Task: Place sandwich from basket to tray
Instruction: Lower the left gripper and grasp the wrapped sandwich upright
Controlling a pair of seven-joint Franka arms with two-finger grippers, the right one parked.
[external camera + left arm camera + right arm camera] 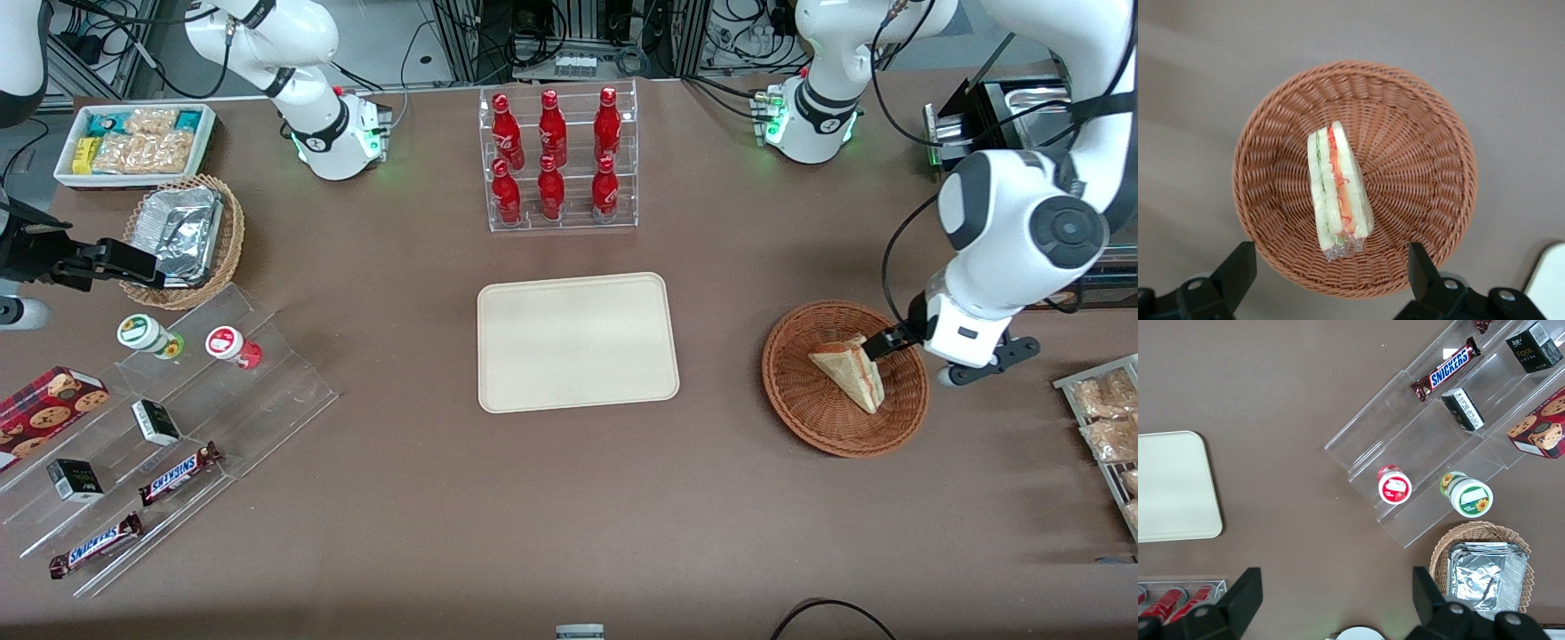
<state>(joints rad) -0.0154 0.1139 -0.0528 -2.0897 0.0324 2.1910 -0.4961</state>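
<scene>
One open claw (pixel 1328 273) above basket (pixel 1431 133), sandwich (pixel 1337 190).

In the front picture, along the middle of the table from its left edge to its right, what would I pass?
Clear acrylic stepped shelf → flat cream rectangular tray → reddish-brown round wicker basket holding the triangular white-bread sandwich → white arm's gripper, above the basket's rim.

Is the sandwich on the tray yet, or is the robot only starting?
Only starting. The sandwich lies in the basket, not lifted. The pincer hangs open above it, gripping nothing. The tray holds nothing. Left to do: grab, carry, put down.
</scene>
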